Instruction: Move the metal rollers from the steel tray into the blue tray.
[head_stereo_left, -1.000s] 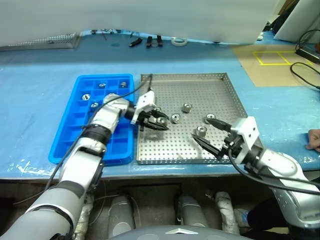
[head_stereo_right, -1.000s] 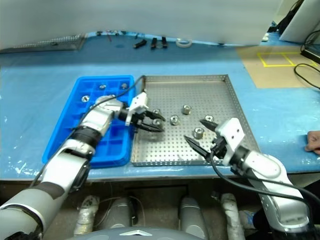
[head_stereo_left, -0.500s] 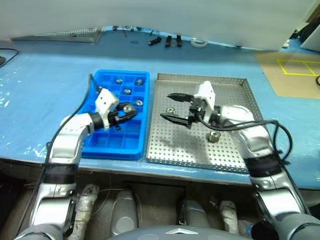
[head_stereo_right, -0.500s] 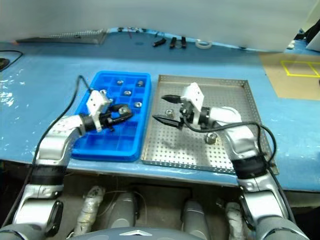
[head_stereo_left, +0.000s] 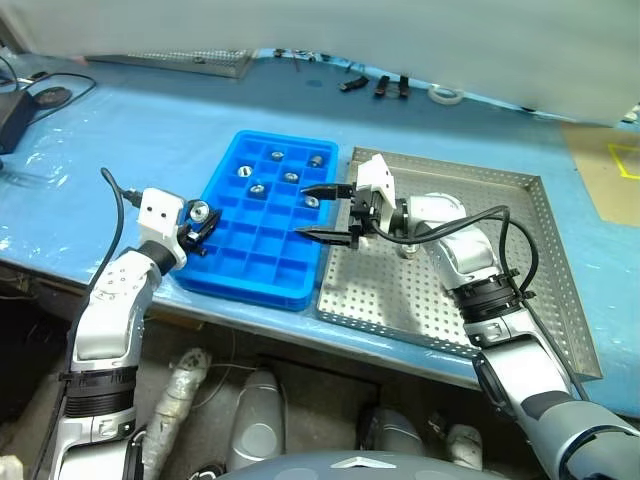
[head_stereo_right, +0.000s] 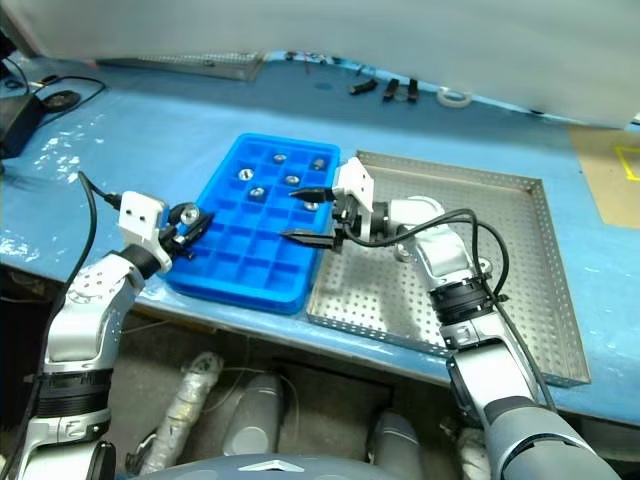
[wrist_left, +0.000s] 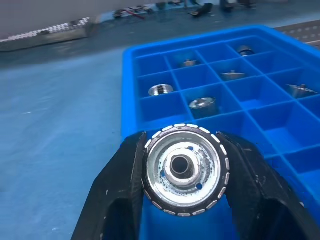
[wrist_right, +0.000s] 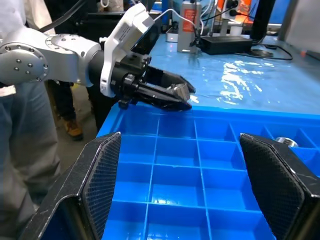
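Left fingers (wrist_left: 125, 185) clench a roller (wrist_left: 184, 169) beside the blue tray (head_stereo_left: 250, 268); right fingers (head_stereo_left: 320, 233) spread, empty. Six rollers sit placed, one remains in the steel tray (head_stereo_left: 540, 290).

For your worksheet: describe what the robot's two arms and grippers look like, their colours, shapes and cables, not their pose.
Both arms are jointed silver-grey metal segments with black bands. Each wrist carries a white boxy block. The left gripper and right gripper each have two tapering black fingers, their inner pads cross-hatched. A thin black cable loops along each arm.
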